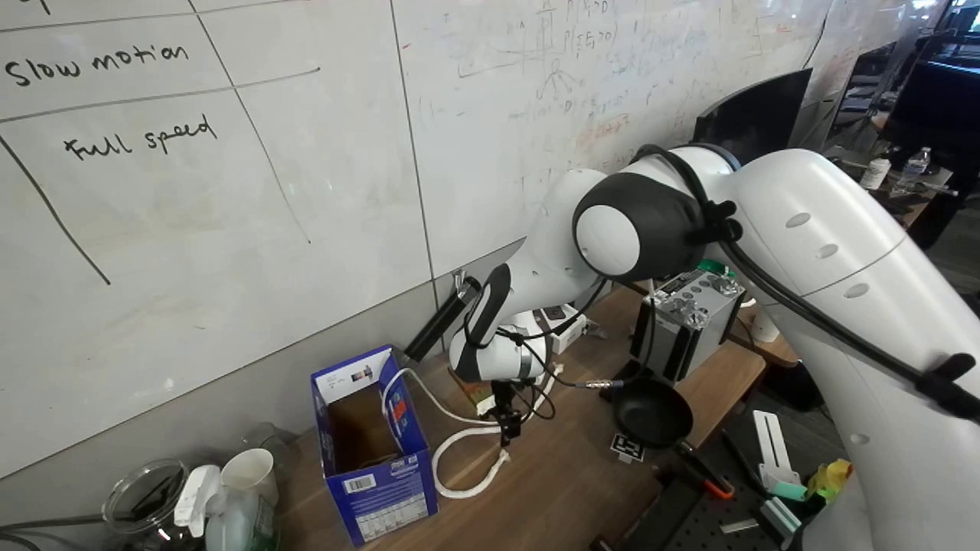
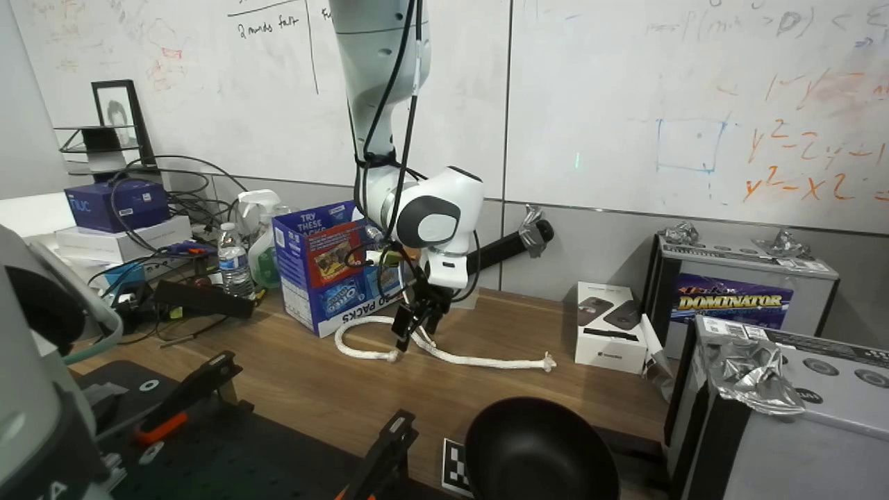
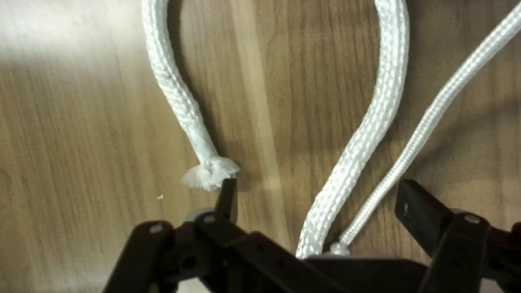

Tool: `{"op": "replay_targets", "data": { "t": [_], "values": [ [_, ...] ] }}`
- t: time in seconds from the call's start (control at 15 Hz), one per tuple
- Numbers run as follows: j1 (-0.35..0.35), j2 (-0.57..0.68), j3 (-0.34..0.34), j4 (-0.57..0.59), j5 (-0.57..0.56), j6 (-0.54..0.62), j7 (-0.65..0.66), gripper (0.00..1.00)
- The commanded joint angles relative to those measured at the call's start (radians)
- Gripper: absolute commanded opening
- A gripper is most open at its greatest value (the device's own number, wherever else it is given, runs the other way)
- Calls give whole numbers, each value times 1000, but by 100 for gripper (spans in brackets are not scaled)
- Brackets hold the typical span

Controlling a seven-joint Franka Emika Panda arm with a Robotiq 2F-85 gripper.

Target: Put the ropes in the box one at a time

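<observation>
The blue box (image 1: 384,490) stands open-topped by the wall, brown inside. A thick white rope (image 2: 486,362) lies curved on the table; its frayed end (image 3: 209,173) is beside the left fingertip in the wrist view. A thinner white rope (image 3: 429,118) has its knotted end by the thick one; its far part loops over the box's side wall and inside in an exterior view. My gripper (image 3: 318,182) points down over both ropes, jaws wide apart. Both ropes pass between the fingers, neither gripped. The gripper's base hides where the thick rope continues.
A black pan (image 1: 652,413) sits on the table near the grey units (image 1: 681,321). A white carton (image 2: 611,326) stands at the back. A black tube (image 2: 507,248) leans near the wall. A spray bottle (image 2: 264,253) and water bottle (image 2: 235,264) stand beside the box.
</observation>
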Motion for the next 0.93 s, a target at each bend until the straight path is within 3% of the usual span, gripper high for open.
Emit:
{"op": "replay_targets", "data": {
  "t": [0.0,0.6,0.87],
  "values": [
    [14,8,-11,12,-6,13,27,100],
    [28,17,-19,15,-17,11,38,100],
    [66,13,-48,4,-45,28,67,100]
  ]
}}
